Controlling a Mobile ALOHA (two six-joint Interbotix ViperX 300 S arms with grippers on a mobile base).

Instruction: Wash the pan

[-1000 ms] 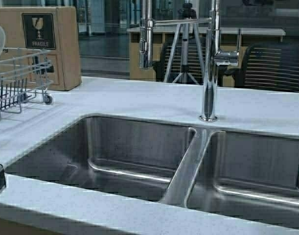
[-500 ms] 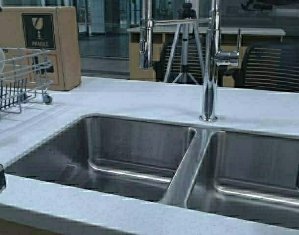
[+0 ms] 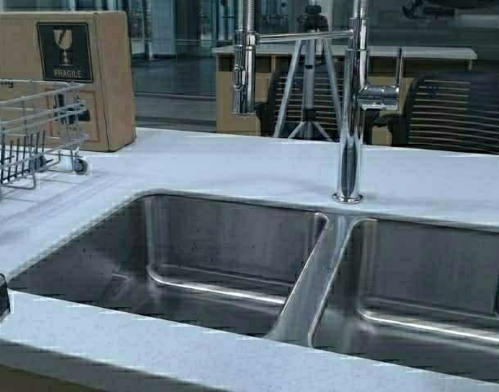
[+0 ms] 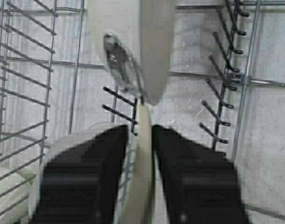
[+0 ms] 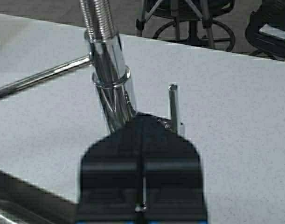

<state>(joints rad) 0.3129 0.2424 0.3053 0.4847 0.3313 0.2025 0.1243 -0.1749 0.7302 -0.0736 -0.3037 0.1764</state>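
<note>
releasing the pan (image 4: 144,51) handle, left gripper (image 4: 140,154) inside dish rack (image 4: 226,79).

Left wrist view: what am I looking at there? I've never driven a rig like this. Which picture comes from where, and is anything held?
The machine is a wheeled robot with two arms, and each arm ends in a two-fingered hand.

The wide picture comes from a camera above and behind the arms. It shows a pale counter, a steel double sink, a tall faucet, a wire dish rack on the left and a cardboard box behind it.

The left wrist view looks along the left hand. Its black fingers are opening around the handle of the cream pan, inside the rack.

The right wrist view shows the right hand, shut and holding nothing, pointed at the faucet's base.
</note>
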